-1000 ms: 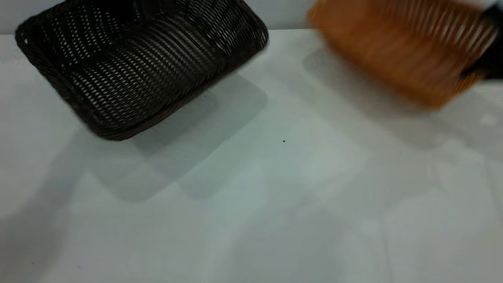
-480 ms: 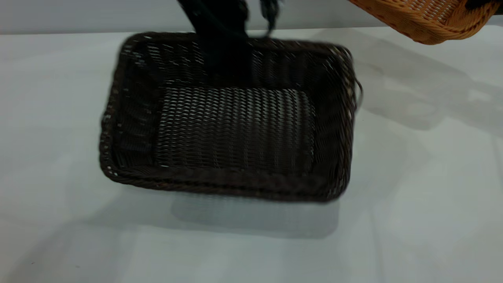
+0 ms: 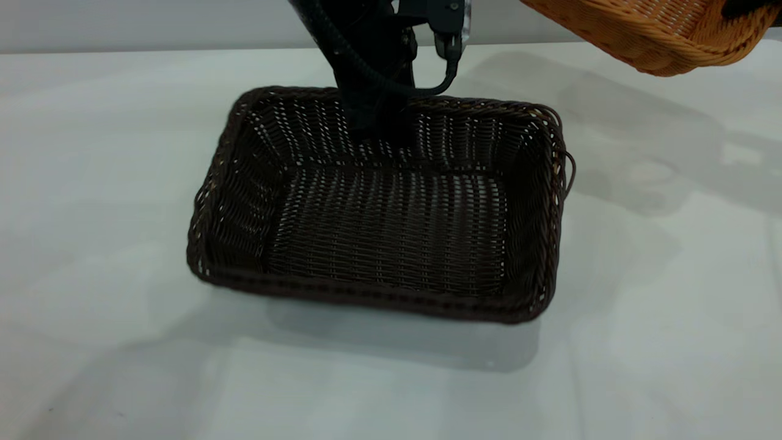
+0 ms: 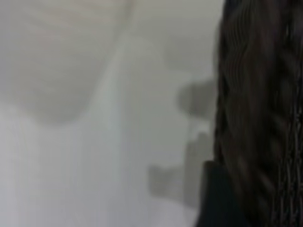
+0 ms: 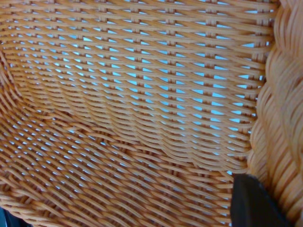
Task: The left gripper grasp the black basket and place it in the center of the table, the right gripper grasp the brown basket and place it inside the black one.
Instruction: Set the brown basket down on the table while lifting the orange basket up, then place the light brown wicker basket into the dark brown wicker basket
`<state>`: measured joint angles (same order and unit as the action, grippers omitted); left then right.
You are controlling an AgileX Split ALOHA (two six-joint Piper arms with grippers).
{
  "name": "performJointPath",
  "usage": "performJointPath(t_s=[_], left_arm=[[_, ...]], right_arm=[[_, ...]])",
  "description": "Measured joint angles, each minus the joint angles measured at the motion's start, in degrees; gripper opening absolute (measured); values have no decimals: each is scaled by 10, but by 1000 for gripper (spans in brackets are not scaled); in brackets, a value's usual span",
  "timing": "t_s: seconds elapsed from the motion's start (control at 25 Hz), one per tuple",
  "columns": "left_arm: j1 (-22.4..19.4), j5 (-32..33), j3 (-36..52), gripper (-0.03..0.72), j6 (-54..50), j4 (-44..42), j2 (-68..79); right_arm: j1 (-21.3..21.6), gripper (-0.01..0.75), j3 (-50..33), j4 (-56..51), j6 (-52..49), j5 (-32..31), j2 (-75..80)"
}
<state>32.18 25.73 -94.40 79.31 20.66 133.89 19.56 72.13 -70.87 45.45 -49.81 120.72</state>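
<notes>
While two woven baskets show in the view from outside, only one of them is down on the big flat white table (image 3: pixel 91 183). That one is the very dark brown-black rectangular wicker basket (image 3: pixel 385 238), the black basket, and it sits tilted near the middle of the table with its open side up and nothing inside it. One bulky black arm end, the left gripper (image 3: pixel 376 125), reaches down at the far long wall of the black basket, and its tip is right at that braided rim, with a black cable looping beside it. I cannot tell if its fingers are spread or pinching the rim. The left wrist view shows just the dark braided rim (image 4: pixel 255 109) very close, next to the pale table (image 4: pixel 94 142). The second basket is the orange-tan rectangular wicker basket (image 3: pixel 654 30), the brown basket — it hangs tilted in the air, up above the table and off to the right of the black basket, not touching it. One black finger (image 5: pixel 253 203) of the right gripper (image 3: pixel 748 7) presses at its braided rim (image 5: pixel 279 118) — the gripper is pinching the brown basket and holding it up.
</notes>
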Motion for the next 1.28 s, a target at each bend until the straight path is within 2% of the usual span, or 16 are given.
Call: performJointPath(t_s=[0.12,0.24,0.32,0.44,0.68,0.84,1.16,1.28], left_arm=[[-2,-35,0,502,-13,0,-3],[-17,-28,0,539,-49,3,-19],[-43,-1,0,544,-90,4,-41],[-103,47,0,545,-150,4,-74],[-223,93,0,546,-214,4,-97],[-267,97,0,546,-224,8,-97],[-286,98,0,547,-226,13,-97],[-286,98,0,548,-224,13,-97]], right_arm=[[0,67,0,16,-9,-20,0],[0,67,0,34,-27,-45,0],[-2,67,1,50,-42,-59,0],[-22,67,2,88,-70,-64,0],[-126,67,6,178,-163,-89,0],[-203,67,6,198,-222,-96,0],[-312,67,8,281,-346,-63,0],[-332,67,8,286,-364,-31,4]])
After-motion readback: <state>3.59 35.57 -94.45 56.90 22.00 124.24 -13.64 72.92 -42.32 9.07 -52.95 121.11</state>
